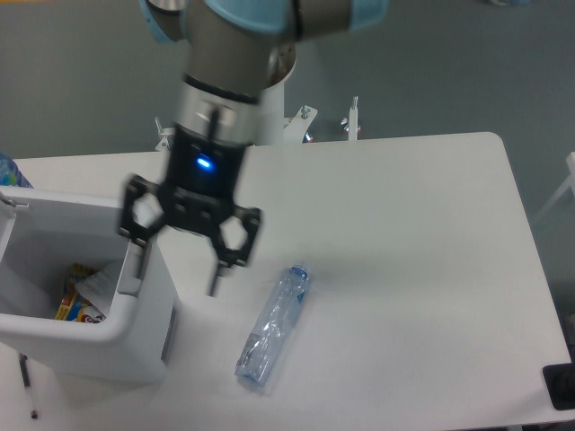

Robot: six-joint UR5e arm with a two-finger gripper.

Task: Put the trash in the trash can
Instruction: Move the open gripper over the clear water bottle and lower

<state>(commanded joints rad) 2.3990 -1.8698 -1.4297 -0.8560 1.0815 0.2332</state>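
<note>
The end effector (176, 272) hangs with its two fingers spread wide and nothing between them, blurred a little, just off the right wall of the trash can (144, 337) and above the surface (404, 233). A blue light glows on its black body, and the grey arm rises behind it toward the white mount at the back edge. The trash can stands at the left edge; down inside it I can make out a pale crumpled wrapper (97, 285) lying on some colourful packaging (70, 301), so that piece looks to be dealt with. The crushed bottle (273, 325) lies on its side on the surface, cap end toward the back, a little to the right of the fingers and apart from them. By my reckoning the job is about half done: the bottle remains to be grasped, carried and dropped in
</note>
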